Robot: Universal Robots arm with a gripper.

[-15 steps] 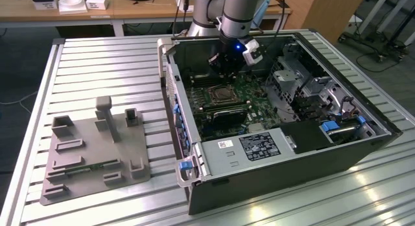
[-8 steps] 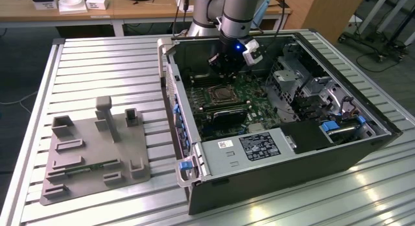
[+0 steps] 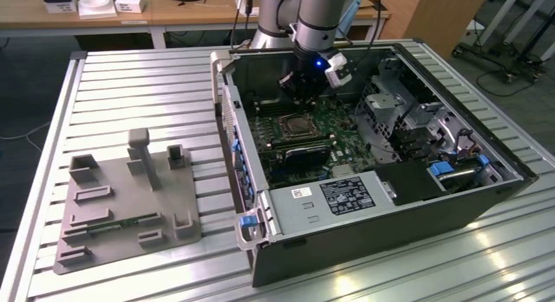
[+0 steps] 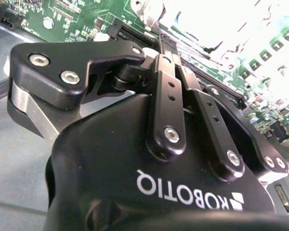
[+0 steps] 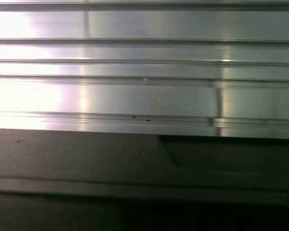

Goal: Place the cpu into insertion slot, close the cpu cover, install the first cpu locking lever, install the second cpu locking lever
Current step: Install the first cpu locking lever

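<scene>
Gripper (image 3: pixel 299 94) hangs inside open computer case (image 3: pixel 485 198), above the slot (image 3: pixel 296 127) on green board (image 3: pixel 347 120); fingers closed, empty.

insertion slot (image 3: pixel 299 128) inside computer case (image 3: pixel 381 217), on slatted table (image 3: pixel 139 88)

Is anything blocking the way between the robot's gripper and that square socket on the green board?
Nothing visible stands between them. In the exterior view the gripper hangs inside the open computer case, just beyond the insertion slot, with only bare board between.
</scene>
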